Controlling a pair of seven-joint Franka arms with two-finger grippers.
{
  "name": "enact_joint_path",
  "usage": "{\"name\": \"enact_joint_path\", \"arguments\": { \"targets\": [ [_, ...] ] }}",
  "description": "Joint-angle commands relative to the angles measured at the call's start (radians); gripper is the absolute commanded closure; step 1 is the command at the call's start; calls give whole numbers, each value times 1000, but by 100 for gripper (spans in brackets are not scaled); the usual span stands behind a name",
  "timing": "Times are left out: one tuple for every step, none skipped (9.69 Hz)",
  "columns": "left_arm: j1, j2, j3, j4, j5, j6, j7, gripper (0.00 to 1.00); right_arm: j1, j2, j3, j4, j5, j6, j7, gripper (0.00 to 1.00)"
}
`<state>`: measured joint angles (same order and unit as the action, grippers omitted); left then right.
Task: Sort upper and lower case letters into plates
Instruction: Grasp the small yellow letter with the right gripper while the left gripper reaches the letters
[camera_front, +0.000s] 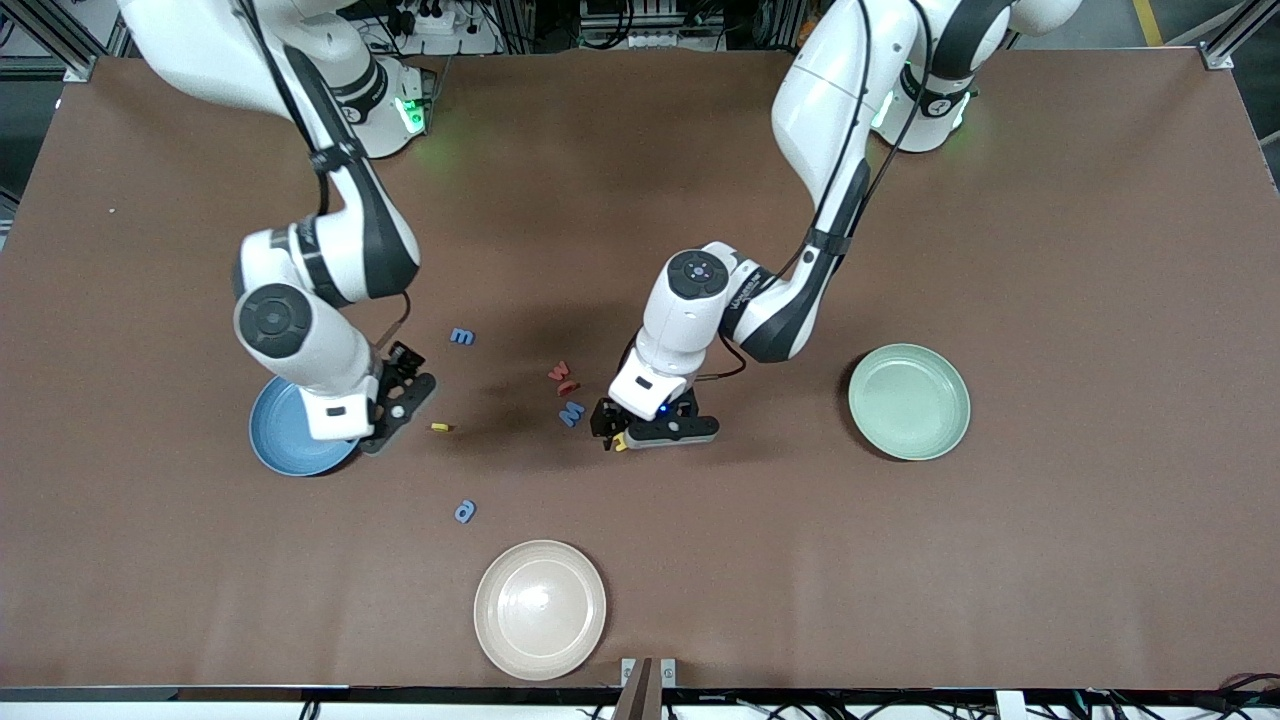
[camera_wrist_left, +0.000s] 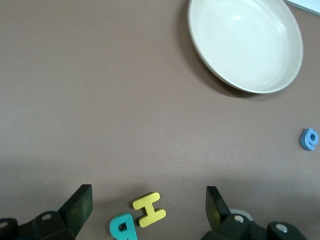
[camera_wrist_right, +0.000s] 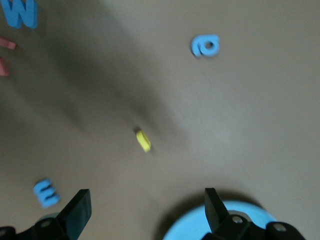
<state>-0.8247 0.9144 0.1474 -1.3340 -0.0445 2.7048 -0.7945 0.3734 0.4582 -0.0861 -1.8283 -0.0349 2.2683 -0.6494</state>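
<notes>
Letters are lying between the sky blue plate (camera_front: 290, 440) and pale green plate (camera_front: 909, 401), the yellow H (camera_wrist_left: 149, 209) sitting beside a teal letter (camera_wrist_left: 123, 227) directly under the left gripper (camera_wrist_left: 149, 207), jaws spread wide, while the right gripper (camera_front: 400, 395), also wide open, is hovering over the blue plate's edge.

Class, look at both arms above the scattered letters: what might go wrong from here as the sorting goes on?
1. The left pincer hangs open over the yellow H and the teal R, which touch; closing might catch both or nudge one away.
2. The right pincer is open at the sky blue plate's rim; lowering could knock the plate.
3. The red letters and blue M lie close together, so a grasp may disturb a neighbour.
</notes>
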Motion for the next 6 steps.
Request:
{"name": "enact_joint_path", "arguments": {
  "targets": [
    [8, 9, 20, 32, 41, 22, 360, 0, -2, 78, -6, -8, -13, 112, -82, 0],
    [21, 5, 14, 29, 40, 32, 523, 0, 5, 100, -4, -5, -11, 123, -82, 0],
    [36, 0, 0, 27, 38, 32, 649, 0, 7, 123, -4, -3, -2, 137, -81, 0],
    [59, 4, -35, 24, 38, 30, 738, 0, 9, 134, -6, -2, -2, 140, -73, 0],
    [74, -2, -73, 15, 40, 30, 756, 0, 5, 145, -4, 1, -2, 142, -79, 0],
    [85, -12, -107, -7, 41, -6, 768, 0, 5, 157, -3, 4, 0, 145, -82, 0]
  ]
}}
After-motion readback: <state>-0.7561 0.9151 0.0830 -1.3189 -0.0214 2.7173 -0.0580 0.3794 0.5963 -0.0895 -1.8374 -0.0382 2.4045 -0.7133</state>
